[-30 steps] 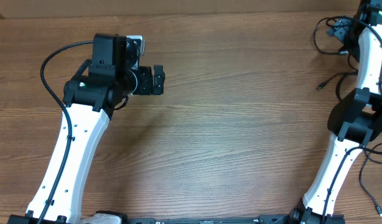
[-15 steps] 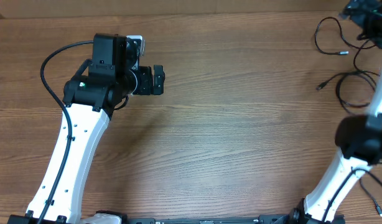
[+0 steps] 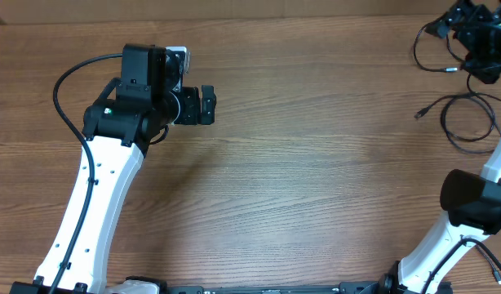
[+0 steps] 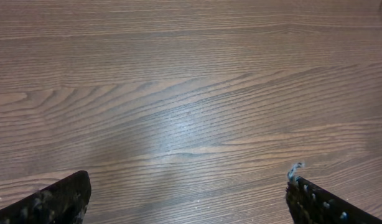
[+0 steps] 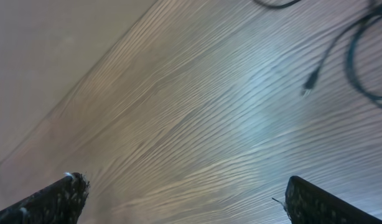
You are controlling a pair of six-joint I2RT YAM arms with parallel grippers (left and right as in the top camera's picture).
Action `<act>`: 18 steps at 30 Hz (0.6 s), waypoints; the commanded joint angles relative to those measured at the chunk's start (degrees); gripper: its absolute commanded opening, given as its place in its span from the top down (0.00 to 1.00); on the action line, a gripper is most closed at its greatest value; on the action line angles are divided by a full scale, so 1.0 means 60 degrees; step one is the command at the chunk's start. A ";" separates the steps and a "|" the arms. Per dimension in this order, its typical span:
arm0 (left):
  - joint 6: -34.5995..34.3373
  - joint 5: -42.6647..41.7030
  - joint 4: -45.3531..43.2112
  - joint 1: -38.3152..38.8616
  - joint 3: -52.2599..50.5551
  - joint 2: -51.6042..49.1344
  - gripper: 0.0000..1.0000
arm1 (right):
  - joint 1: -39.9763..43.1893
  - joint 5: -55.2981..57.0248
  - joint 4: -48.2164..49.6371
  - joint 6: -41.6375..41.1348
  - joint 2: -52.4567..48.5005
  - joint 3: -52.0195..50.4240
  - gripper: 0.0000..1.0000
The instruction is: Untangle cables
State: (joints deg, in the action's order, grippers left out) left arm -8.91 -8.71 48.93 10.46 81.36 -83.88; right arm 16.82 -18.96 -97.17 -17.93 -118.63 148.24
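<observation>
Thin black cables lie at the table's far right. One loop (image 3: 422,51) ends in a small plug, and a second loop (image 3: 467,122) has its plug end to its left. My right gripper (image 3: 467,24) hangs above the far right corner, over the first loop. In the right wrist view its jaws (image 5: 185,186) are wide open and empty, with a cable and its plug (image 5: 310,81) beyond them. My left gripper (image 3: 207,104) is at the far left, open and empty over bare wood (image 4: 188,186), far from any cable.
Another thin black cable (image 3: 484,245) lies beside the right arm's base at the near right edge. The table's far edge (image 5: 73,93) runs close behind the right gripper. The left arm (image 3: 95,188) stretches from the near edge to the far left.
The right arm has lifted and swung further out to the right, uncovering both cable loops. The left arm has not moved.
</observation>
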 commanded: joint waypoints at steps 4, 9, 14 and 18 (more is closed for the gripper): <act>-0.0087 0.0055 -0.0004 0.0007 0.0084 0.0175 0.00 | -0.1053 -0.0503 0.0018 0.0076 0.0004 -0.0623 0.00; -0.0087 0.0055 -0.0004 0.0007 0.0084 0.0175 0.00 | -0.2018 -0.0448 0.0018 0.0969 0.0004 -0.1166 0.00; -0.0087 0.0055 -0.0004 0.0007 0.0084 0.0175 0.00 | -0.2590 0.0044 0.0018 0.1042 0.0004 -0.1348 0.00; -0.0087 0.0055 -0.0004 0.0007 0.0084 0.0175 0.00 | -0.2688 0.0080 0.0018 0.1042 0.0004 -0.1348 0.00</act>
State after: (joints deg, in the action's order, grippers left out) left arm -8.91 -8.71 48.93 10.46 81.36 -83.88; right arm 0.93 -19.44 -97.17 -12.67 -118.67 140.20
